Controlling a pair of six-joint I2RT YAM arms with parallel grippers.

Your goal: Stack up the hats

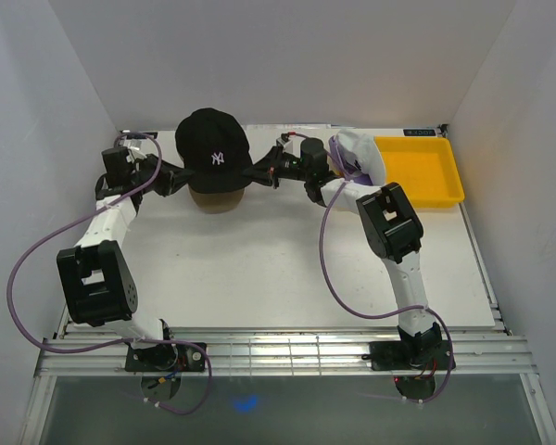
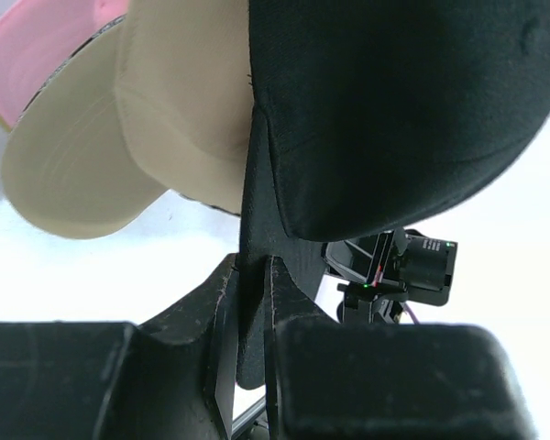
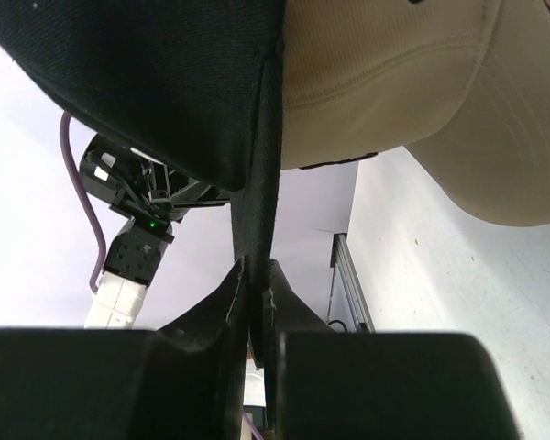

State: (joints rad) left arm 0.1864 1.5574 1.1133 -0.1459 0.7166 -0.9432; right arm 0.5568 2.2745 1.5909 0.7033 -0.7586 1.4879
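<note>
The black cap [image 1: 213, 148], with a white logo on its front, is held in the air above the far left part of the table. Its lower edge is pinched on both its left and right sides. It is over the tan cap [image 1: 213, 200], whose crown and brim show below it on the near side. In the left wrist view, part of the pink cap [image 2: 32, 55] shows just beyond the tan brim. The white cap [image 1: 361, 153] lies apart to the right, partly hidden.
</note>
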